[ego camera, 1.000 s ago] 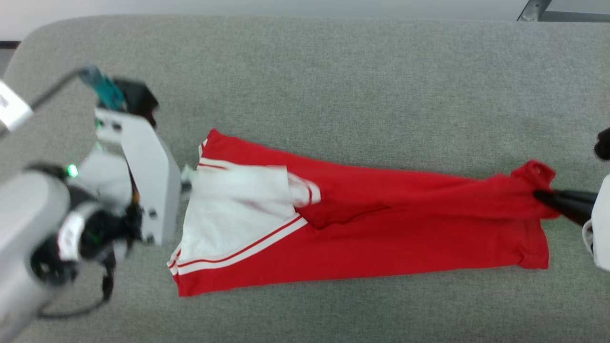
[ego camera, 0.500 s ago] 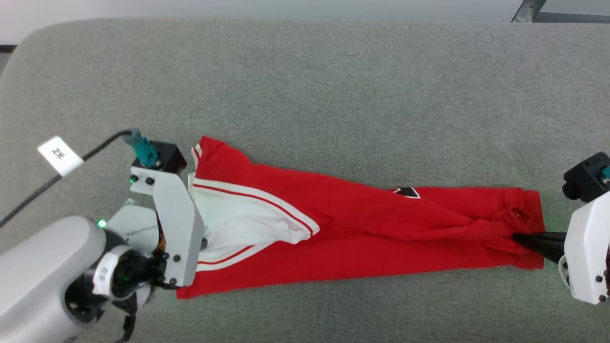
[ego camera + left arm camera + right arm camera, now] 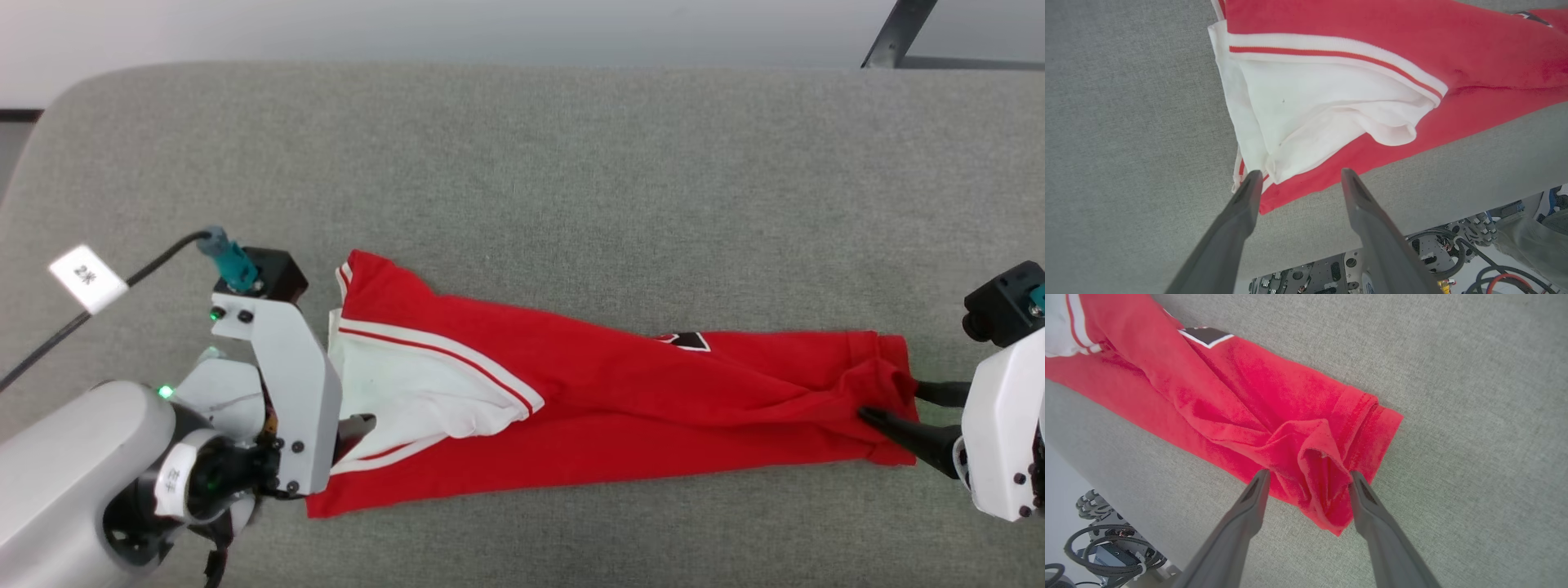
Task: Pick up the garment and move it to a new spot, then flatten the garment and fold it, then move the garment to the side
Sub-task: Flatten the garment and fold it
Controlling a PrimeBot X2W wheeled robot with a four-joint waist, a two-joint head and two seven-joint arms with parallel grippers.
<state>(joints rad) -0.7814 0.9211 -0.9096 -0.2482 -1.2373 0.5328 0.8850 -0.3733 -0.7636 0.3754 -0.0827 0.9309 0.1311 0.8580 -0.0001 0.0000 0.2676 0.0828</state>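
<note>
the grey padded surface [image 3: 571, 163] took up most of the head view. the garment [image 3: 620, 408] lay on it as a long narrow band running from 9 o'clock to 3 o'clock, just below the centre, doubled over lengthwise and not spread out. the left gripper [image 3: 1300, 175] stood at the 9 o'clock end with its jaws wide apart, one finger on each side of the lower corner, clamping nothing. the right gripper [image 3: 1309, 474] stood at the 3 o'clock end, jaws equally wide, straddling cloth that rested on the surface without being pinched. the white sleeve [image 3: 408, 392] lay rumpled at the 9 o'clock end, its striped trim folded over it. the hem bunch [image 3: 1323, 457] sat gathered in a raised pleat between the right fingers. a corner of the black number [image 3: 684, 340] showed near 1 o'clock of the band's middle. judged from this layout, the move to a new spot appeared complete and flattening was the step in hand. the next move probably called for fresh grips on the buried edges, then a pull toward 12 o'clock to open the body and free the sleeve.
</note>
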